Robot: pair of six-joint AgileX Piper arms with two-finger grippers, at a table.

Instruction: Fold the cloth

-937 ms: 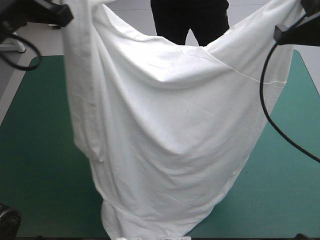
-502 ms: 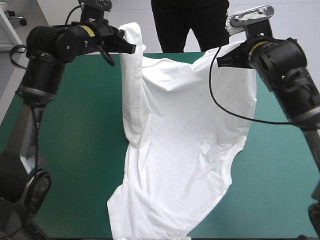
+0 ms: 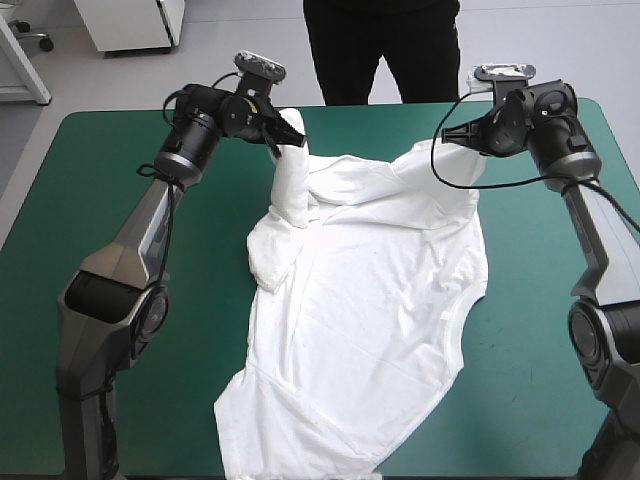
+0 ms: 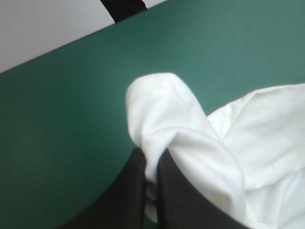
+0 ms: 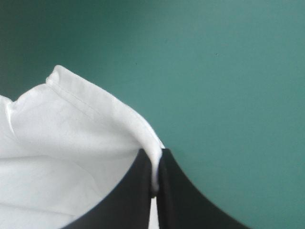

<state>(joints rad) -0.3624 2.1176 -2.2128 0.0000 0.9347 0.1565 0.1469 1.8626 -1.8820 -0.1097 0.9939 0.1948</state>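
We are looking at the white T-shirt (image 3: 375, 300) lying on the teal-green surface (image 3: 90, 220). In the high view it is running from the upper middle of the frame down to the bottom edge. Its lower part is lying spread out and loosely wrinkled, reaching the frame's lower centre. Its two upper corners are being held up off the cover.

The left claw (image 3: 296, 140) is sitting in the upper left of the frame, pressed together on one corner of the T-shirt. A narrow column of cloth is hanging from it down to a bunched fold at the shirt's left side. In the left wrist view the black fingers (image 4: 131, 195) are standing all but closed, with a fold of white cloth pinched between them. A rounded lobe of cloth is bulging just ahead of the tips, and more of the shirt is lying beside the claw.

The right claw (image 3: 447, 135) is sitting in the upper right of the frame, pinching the other corner, which is rising well above the cover. In the right wrist view a stitched hem is passing between the nearly closed fingers (image 5: 181, 200). The shirt is spreading away to one side of them, and bare teal-green cover is showing ahead and to the other side.
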